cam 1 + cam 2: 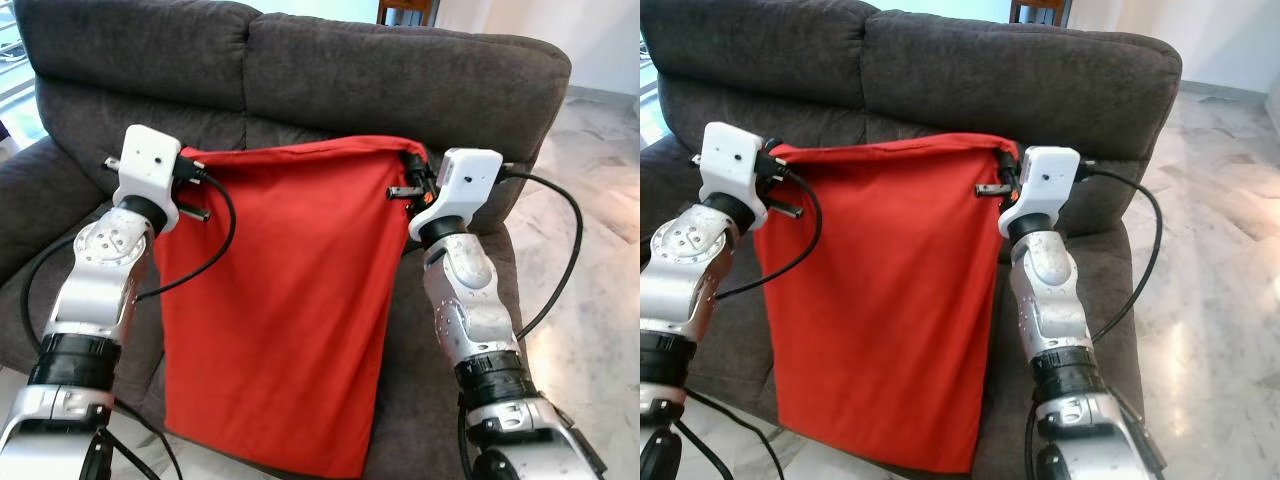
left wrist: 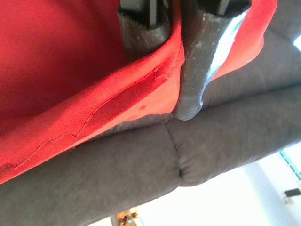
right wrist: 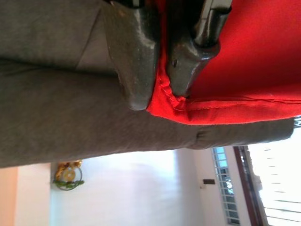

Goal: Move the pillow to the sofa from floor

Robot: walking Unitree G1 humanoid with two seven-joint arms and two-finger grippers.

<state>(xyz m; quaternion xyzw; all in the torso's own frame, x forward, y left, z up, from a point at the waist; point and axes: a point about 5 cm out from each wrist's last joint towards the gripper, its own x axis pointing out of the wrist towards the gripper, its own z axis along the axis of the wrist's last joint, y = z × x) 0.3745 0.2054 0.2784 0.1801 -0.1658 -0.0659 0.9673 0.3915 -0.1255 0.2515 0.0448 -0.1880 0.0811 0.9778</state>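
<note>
I've got the red pillow (image 1: 275,310) up in front of me, held by its top edge, one corner in each pincer. My left pincer (image 2: 175,56) is clamped on the top left corner: in the left wrist view the red hem is squeezed between the two black fingers, with the seam running off to one side. My right pincer (image 3: 162,66) is clamped on the top right corner, and the right wrist view shows the cloth bunched up between its fingers.

The pillow hangs flat like a sheet, its top edge stretched between my two pincers at about the height of the middle of the backrest of the grey sofa (image 1: 400,75). It looks thin and limp, so I judge it will fold and sag wherever I let it go.

Its lower edge drops down past the front of the seat cushion, near the bottom of my view. I cannot tell whether that bottom hem is clear of the marble floor (image 1: 590,310) or brushing it.

So, progress as I read it: the pick-up is done, with both corners held. What's left is the placing, which means carrying the pillow forward over the seat, laying it down on the cushions, then opening both pincers and drawing my arms back.
</note>
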